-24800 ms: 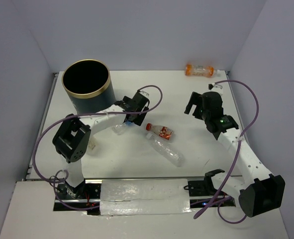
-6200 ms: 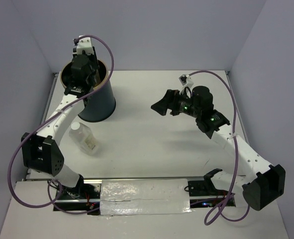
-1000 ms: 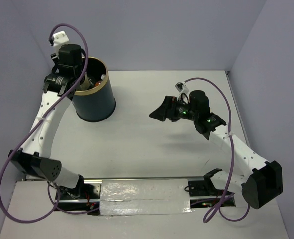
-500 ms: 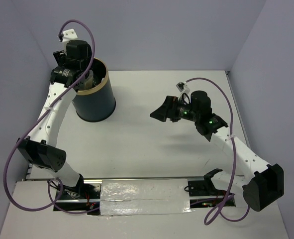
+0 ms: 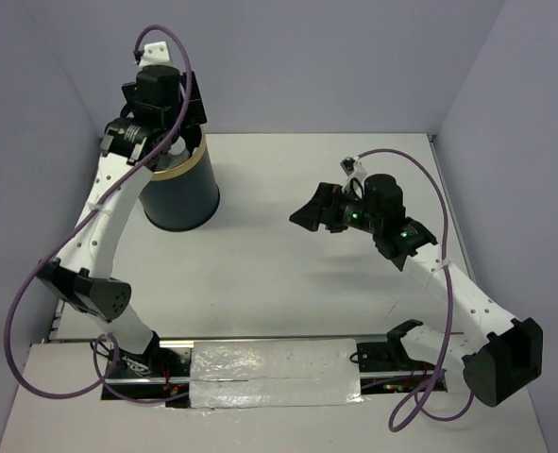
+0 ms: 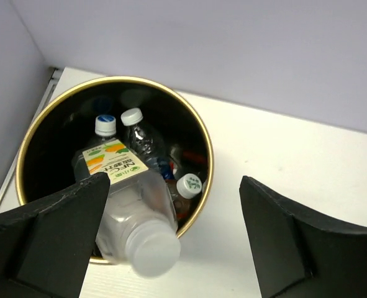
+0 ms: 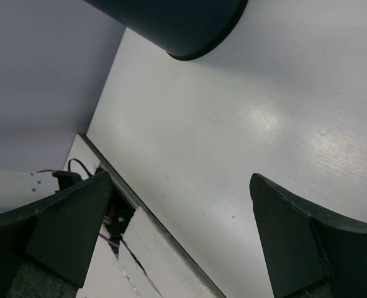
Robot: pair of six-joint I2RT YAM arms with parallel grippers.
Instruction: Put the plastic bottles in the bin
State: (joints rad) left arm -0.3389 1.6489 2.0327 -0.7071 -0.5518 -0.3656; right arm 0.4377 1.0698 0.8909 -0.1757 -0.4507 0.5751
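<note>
While the left gripper (image 6: 174, 208) hangs released above the bin (image 6: 205, 155), the plastic bottles (image 6: 143, 139) lie inside, 1 squat white-capped bottle (image 6: 136, 214) topmost; the right gripper (image 7: 182, 186) gapes over the table (image 7: 233, 124).

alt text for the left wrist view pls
Looking down into the gold-rimmed bin, where several plastic bottles stand caps up. A squat white-capped bottle lies tilted over the near rim, cap toward the camera, below the wide-open left end effector.
</note>
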